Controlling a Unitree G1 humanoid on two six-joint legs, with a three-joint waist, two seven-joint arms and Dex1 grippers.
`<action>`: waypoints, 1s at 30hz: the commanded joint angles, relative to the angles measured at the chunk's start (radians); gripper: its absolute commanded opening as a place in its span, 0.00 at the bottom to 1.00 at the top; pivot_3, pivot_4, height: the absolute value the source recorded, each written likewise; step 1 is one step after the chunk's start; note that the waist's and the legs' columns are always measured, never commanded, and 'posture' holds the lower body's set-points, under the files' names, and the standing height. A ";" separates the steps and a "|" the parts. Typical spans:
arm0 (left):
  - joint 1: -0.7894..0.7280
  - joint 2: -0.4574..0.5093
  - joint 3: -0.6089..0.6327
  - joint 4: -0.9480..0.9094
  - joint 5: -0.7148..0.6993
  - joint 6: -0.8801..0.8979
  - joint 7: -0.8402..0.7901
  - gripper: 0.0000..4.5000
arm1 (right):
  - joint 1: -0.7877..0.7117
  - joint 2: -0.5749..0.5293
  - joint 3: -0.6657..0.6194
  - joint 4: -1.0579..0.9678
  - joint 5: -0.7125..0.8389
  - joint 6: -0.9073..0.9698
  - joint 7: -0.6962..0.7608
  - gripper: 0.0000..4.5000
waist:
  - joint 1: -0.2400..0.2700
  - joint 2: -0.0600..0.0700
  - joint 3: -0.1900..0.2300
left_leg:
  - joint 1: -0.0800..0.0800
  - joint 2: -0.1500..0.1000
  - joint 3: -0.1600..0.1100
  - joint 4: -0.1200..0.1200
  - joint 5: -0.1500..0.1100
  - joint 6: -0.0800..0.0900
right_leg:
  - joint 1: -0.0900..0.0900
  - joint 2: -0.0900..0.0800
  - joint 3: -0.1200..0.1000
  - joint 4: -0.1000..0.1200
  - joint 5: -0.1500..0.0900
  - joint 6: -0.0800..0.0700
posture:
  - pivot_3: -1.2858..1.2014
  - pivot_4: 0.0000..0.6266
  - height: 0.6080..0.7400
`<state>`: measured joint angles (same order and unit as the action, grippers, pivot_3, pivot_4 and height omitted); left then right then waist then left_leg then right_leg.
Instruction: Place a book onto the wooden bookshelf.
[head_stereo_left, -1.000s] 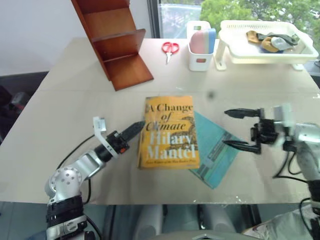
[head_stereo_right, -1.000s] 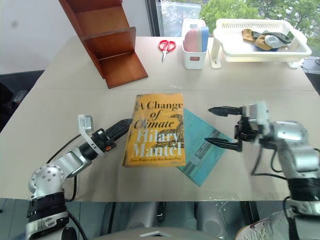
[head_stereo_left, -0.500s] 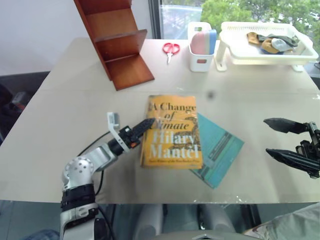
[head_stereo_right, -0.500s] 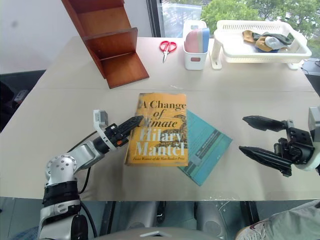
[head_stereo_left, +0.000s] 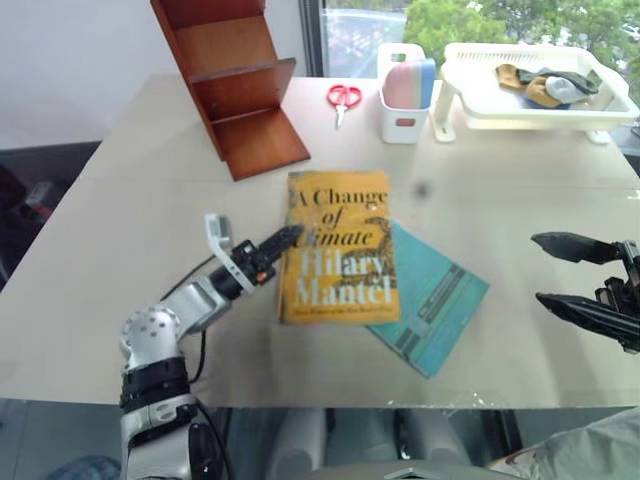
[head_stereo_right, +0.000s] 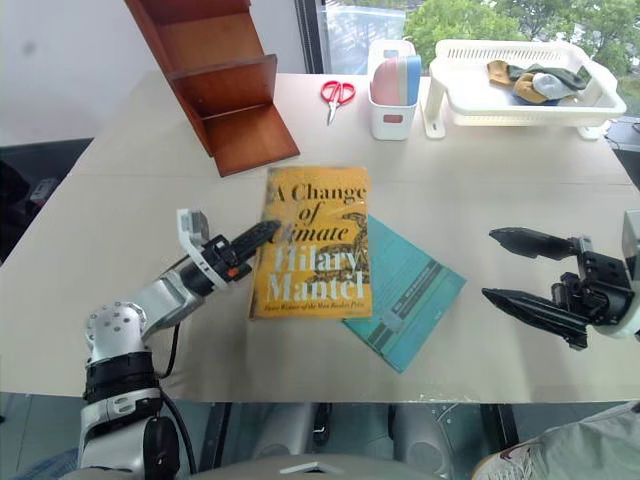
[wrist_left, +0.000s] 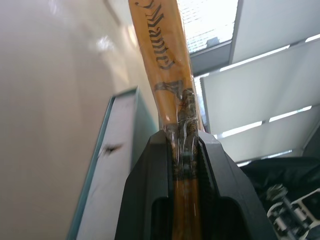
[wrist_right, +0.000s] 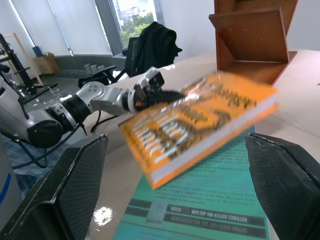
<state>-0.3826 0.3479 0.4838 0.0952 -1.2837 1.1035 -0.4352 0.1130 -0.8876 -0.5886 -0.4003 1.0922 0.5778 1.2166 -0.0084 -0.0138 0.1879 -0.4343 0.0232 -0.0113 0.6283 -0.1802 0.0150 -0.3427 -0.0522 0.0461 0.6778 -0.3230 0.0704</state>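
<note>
The left gripper (head_stereo_left: 285, 238) is clamped on the left edge of the yellow book (head_stereo_left: 337, 247), tilted off the table (head_stereo_left: 130, 210). The wooden bookshelf (head_stereo_left: 235, 85) stands at eleven o'clock from the book. The right gripper (head_stereo_left: 560, 275), at three o'clock, is spread wide and holds nothing.

Layout relative to left gripper (head_stereo_left: 287, 236)

Book (head_stereo_left: 338, 250) sits clamped at its left edge, extending right, raised over the second book (head_stereo_left: 430, 305) on the table (head_stereo_left: 130, 210). Bookshelf (head_stereo_left: 235, 85) stands beyond, to the far left. Right gripper (head_stereo_left: 575, 275) is well apart to the right.
</note>
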 joint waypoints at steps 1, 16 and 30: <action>-0.111 0.034 0.035 -0.073 -0.052 -0.038 0.063 0.03 | -0.034 -0.012 -0.032 0.041 -0.004 -0.018 0.031 1.00 | 0.002 -0.001 0.001 | 0.000 0.000 0.000 0.000 0.000 0.000 | 0.000 0.000 0.000 0.000 0.000 0.000 | 0.52 0.24 1.00; -0.902 0.174 -0.442 0.057 0.699 -0.660 -0.165 0.03 | -0.432 -0.067 -0.039 0.523 0.077 0.117 0.134 1.00 | 0.002 -0.004 0.004 | -0.007 -0.003 0.003 0.000 0.000 0.000 | -0.002 0.003 -0.002 -0.007 0.000 0.000 | 0.52 0.24 1.00; -1.211 0.273 -0.844 0.424 1.501 -1.214 -0.304 0.03 | -0.700 -0.063 0.010 0.842 -0.003 0.112 0.299 1.00 | -0.004 0.002 0.007 | -0.025 -0.003 0.006 -0.001 0.003 -0.005 | -0.022 0.004 -0.001 -0.008 0.000 0.000 | 0.52 0.24 1.00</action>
<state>-1.5393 0.6039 -0.3534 0.5025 0.1472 -0.0689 -0.7371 -0.5556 -0.9378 -0.5823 0.4236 1.1049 0.7093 1.4815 -0.0128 -0.0113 0.1950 -0.4602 0.0203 -0.0048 0.6278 -0.1771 0.0103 -0.3665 -0.0485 0.0458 0.6715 -0.3228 0.0709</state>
